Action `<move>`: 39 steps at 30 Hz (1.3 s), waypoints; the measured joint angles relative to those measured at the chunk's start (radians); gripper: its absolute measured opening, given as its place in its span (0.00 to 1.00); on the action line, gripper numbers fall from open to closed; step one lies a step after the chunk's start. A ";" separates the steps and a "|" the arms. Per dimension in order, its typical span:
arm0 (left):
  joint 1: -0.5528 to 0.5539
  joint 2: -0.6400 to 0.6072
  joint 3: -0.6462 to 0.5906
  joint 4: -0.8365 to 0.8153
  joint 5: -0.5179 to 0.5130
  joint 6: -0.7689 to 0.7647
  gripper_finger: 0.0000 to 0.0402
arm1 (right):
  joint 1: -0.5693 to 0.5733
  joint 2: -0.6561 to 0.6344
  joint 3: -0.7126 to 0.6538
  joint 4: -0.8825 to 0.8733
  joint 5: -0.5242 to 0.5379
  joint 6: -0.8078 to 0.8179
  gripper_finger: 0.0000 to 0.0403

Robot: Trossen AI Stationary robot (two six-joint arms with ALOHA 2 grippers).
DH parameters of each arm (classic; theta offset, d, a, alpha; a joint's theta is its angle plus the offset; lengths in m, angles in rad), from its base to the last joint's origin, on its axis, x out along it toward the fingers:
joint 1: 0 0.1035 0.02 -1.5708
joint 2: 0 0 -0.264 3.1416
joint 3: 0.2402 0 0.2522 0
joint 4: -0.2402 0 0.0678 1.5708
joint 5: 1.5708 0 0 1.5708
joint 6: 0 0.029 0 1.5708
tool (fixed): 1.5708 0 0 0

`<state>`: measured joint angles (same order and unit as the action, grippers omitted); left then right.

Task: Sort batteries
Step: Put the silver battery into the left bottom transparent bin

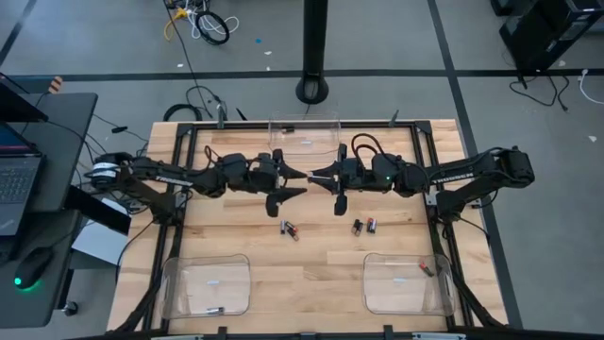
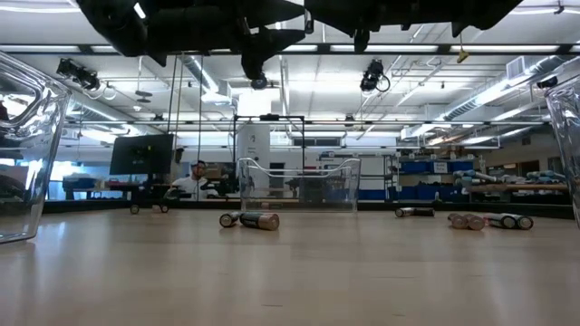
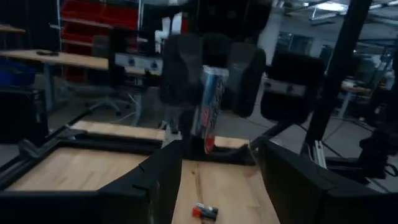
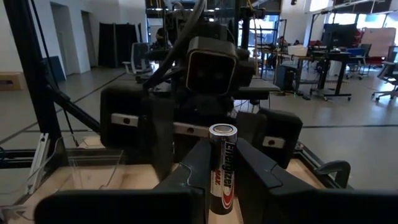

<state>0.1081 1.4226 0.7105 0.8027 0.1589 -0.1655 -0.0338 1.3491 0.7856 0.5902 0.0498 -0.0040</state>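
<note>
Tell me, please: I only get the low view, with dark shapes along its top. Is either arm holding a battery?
Observer: Yes. The right gripper is shut on an upright battery, held above the table.
Operator: And the other arm?
Observer: The left gripper is open and empty, and faces the right one above the table's middle.
Operator: Are any batteries sorted?
Observer: From above, the near-left bin holds one cell and the near-right bin holds another.
</note>
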 joint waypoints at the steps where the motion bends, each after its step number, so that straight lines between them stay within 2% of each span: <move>1: 0.000 0.009 0.000 0.012 0.003 -0.001 0.55 | 0.000 0.000 0.000 0.000 0.000 0.000 0.14; 12: 0.000 0.091 0.072 0.037 0.053 -0.018 0.55 | 0.000 0.000 0.000 -0.003 0.000 0.000 0.14; 21: 0.000 0.099 0.079 0.032 0.060 -0.022 0.52 | 0.000 0.000 0.000 -0.017 0.000 -0.007 0.14; 25: 0.002 0.099 0.079 0.032 0.058 -0.022 0.45 | 0.001 0.000 0.000 -0.017 -0.001 -0.007 0.14; 35: 0.005 0.099 0.079 0.034 0.046 0.013 0.15 | 0.001 0.000 0.000 -0.014 -0.006 0.001 0.14; 39: 0.006 0.099 0.079 0.035 0.047 0.031 0.14 | 0.001 0.000 0.000 -0.014 -0.005 0.000 0.14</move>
<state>0.1143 1.5215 0.7891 0.8379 0.2062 -0.1349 -0.0330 1.3487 0.7856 0.5758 0.0444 -0.0042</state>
